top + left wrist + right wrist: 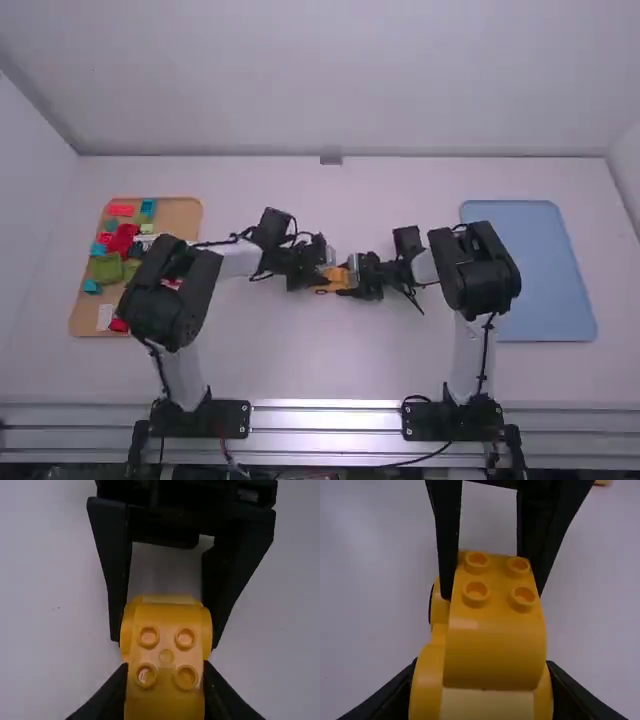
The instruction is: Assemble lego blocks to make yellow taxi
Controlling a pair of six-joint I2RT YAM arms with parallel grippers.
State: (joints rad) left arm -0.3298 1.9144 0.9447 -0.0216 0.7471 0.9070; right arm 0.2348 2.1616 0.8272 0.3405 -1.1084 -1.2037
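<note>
"The left claw (pixel 318 280) is closed on the left end of the yellow taxi build (pixel 333 279), one black finger against each side."

"And the right claw?"

"The right claw (pixel 352 278) is clamped on the right end of the same build, also with a finger on each side. The two claws face each other, near together."

"Where is the build on the table?"

"Around the middle of the white table (pixel 300 365), between the two arms. Whether its underside touches the tabletop, I cannot tell."

"What does it look like up close?"

"Orange-yellow, with rounded sides. In the left wrist view four round studs (pixel 166 655) stand in a square on one end. The right wrist view shows four studs too, beside a smooth curved block (pixel 494 655)."

"Anything else around?"

"On the left, a brown board (pixel 187 213) holds loose pieces: a red block (pixel 123 240), a green one (pixel 105 268) nearer, and a blue one (pixel 148 207) toward the far edge. On the right lies a pale blue tray (pixel 540 270)."
</note>
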